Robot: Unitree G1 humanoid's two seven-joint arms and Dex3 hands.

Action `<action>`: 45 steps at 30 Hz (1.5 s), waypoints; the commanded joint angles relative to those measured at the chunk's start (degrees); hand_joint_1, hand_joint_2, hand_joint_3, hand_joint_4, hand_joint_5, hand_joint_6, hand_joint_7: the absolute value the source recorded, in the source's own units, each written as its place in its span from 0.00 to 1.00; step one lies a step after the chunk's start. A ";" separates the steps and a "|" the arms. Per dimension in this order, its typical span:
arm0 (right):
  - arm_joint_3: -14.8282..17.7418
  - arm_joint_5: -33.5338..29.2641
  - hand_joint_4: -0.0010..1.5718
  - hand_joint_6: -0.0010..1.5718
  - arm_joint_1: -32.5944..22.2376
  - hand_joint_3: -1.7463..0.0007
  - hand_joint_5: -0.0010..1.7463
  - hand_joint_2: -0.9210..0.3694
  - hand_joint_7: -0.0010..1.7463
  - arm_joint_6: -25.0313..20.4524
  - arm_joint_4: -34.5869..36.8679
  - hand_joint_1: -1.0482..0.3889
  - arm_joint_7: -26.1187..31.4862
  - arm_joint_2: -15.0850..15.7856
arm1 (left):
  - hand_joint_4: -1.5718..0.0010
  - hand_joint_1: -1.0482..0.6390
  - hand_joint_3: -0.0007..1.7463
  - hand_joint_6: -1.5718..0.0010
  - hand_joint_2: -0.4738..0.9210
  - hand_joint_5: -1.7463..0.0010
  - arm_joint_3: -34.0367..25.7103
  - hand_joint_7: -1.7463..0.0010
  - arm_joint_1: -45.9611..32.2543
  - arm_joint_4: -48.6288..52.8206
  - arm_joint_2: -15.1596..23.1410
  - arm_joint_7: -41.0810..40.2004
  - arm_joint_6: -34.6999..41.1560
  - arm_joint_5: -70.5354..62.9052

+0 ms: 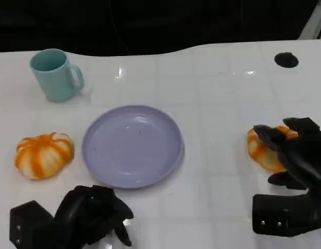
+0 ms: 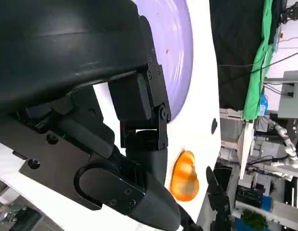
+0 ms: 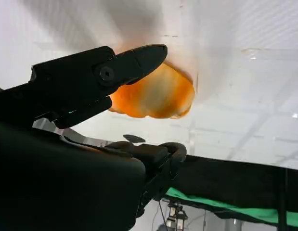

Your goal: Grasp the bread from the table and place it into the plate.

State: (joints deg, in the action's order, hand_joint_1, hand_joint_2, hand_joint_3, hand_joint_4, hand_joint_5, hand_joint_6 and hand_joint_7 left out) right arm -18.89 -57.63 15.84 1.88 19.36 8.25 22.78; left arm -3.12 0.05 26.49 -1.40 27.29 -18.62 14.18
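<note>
Curled black fingers are seen on the left hand (image 1: 93,212), low at the near edge of the white table (image 1: 217,98), and nothing is held in them. Farther right, the right hand (image 1: 292,155) is spread over an orange-and-white bread roll (image 1: 261,150); a firm hold cannot be told. Between the hands a round lilac plate (image 1: 131,145) is set. Left of it a second orange-and-white roll (image 1: 43,154) is laid. Farthest back a pale blue mug (image 1: 55,74) is stood.

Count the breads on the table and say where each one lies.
2. One bread lies left of the plate, untouched. The other bread lies right of the plate, with the right hand reaching around it.
</note>
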 commanded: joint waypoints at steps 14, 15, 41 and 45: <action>-7.45 2.00 0.05 0.19 12.49 0.99 0.20 0.05 0.01 -0.52 22.46 0.39 8.45 -2.21 | 0.04 0.00 0.00 0.00 0.90 0.47 -0.08 0.71 -0.67 -0.01 0.75 -0.25 -0.96 -0.84; -7.74 2.27 0.05 0.19 13.20 0.99 0.20 0.05 0.01 -0.38 23.71 0.39 8.77 -2.45 | 0.04 0.00 0.00 0.00 0.91 0.47 -0.06 0.71 -0.71 0.00 0.77 -0.27 -1.09 -0.94; -10.53 7.60 0.56 0.41 17.37 0.53 1.00 0.28 1.00 16.76 37.82 0.60 33.88 -3.09 | 0.05 0.00 0.00 0.00 0.90 0.47 -0.13 0.72 -1.17 -0.88 0.71 -0.12 -0.50 -0.96; -10.51 7.97 0.57 0.42 17.62 0.43 1.00 0.35 1.00 18.19 37.57 0.62 35.95 -3.19 | 0.04 0.00 0.00 0.00 0.91 0.46 -0.15 0.71 -1.10 -0.78 0.66 -0.34 -0.69 -1.15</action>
State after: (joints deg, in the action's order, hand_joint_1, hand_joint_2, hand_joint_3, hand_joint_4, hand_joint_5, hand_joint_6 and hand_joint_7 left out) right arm -29.69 -50.72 32.90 19.10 57.04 42.67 19.41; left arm -3.03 -0.89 26.16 -1.38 27.27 -19.10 12.82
